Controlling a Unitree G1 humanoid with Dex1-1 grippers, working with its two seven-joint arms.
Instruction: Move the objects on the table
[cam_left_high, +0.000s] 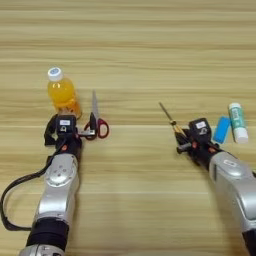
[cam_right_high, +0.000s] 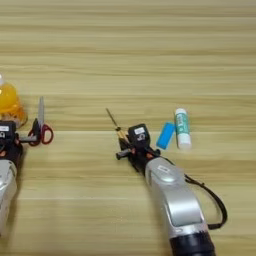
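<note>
A: We see the right gripper (cam_left_high: 181, 141) at the screwdriver (cam_left_high: 168, 119), fingers on its yellow and black handle; grip unclear.

B: Left gripper (cam_left_high: 86, 131)?

A: At the red scissors (cam_left_high: 96, 120) handles, jaws open. Juice bottle (cam_left_high: 62, 93) stands just behind it.

B: Rest?

A: Blue block (cam_left_high: 221, 130) beside the tube (cam_left_high: 238, 122), on the table (cam_left_high: 140, 45), right of the right gripper.
</note>
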